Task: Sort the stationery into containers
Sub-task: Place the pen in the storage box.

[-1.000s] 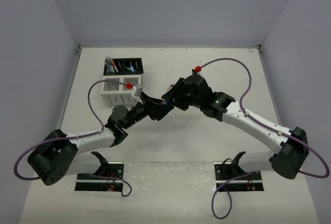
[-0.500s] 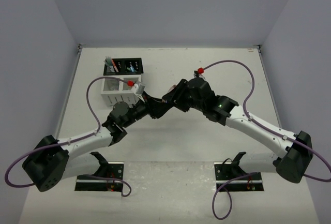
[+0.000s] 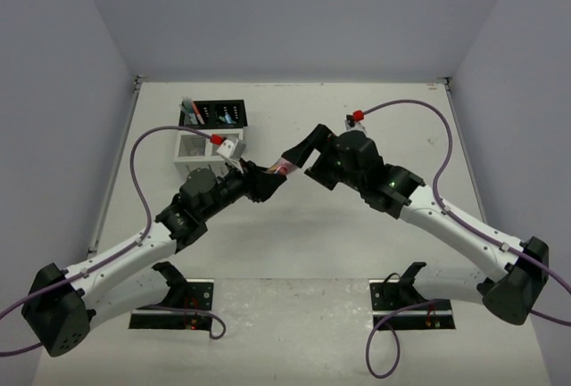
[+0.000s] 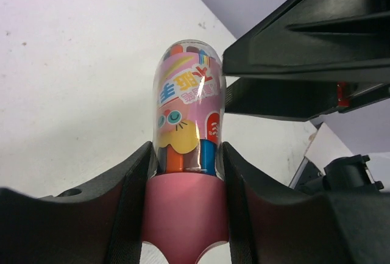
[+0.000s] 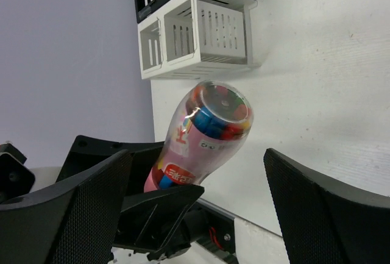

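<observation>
My left gripper (image 4: 186,172) is shut on the pink patterned tube (image 4: 186,114), a clear tube of coloured pens with a pink cap, and holds it in the air over the table's middle (image 3: 282,168). My right gripper (image 5: 198,209) is open, its jaws wide on either side of the tube's clear end (image 5: 210,130) without touching it. In the top view the right gripper (image 3: 302,156) stands just right of the tube. The desk organiser (image 3: 210,136) stands at the back left: a black slotted rack (image 3: 214,112) holding pens, joined to a white slatted box (image 5: 198,29).
Purple cables loop over both arms. Grey walls close the table on the left, back and right. The arm base plates (image 3: 174,306) sit at the near edge.
The right gripper has risen a little; the left gripper has carried the tube slightly left. The right gripper has come off the tube and its jaws now stand wide.
</observation>
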